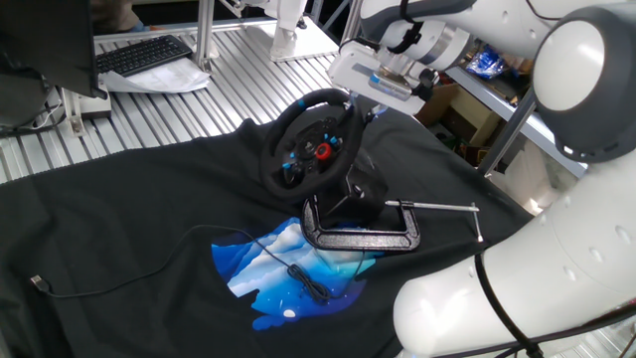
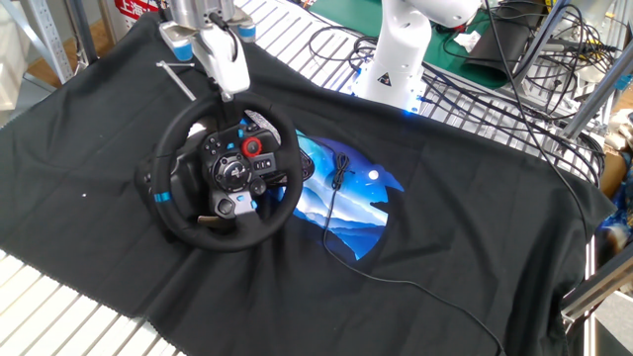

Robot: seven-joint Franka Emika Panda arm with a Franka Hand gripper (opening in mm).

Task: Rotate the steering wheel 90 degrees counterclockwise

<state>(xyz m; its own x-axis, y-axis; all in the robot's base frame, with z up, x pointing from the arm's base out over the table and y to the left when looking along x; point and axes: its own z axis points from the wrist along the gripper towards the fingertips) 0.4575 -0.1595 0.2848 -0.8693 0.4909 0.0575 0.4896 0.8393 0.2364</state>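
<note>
We see the gripper (image 2: 226, 81) at the top of the steering wheel (image 2: 220, 178), its body partly cut off by the upper frame edge; its jaws are partly apart. The wheel stands on the black cloth (image 2: 475, 208), tilted, its face with the red button (image 2: 253, 148) turned toward one camera and the blue stripe (image 2: 159, 195) at the rim's left side. In the other view, a metal clamp (image 1: 363, 231) lies just beside its base. A thin cable (image 2: 341, 213) crosses the cloth to the right, with open cloth around.
</note>
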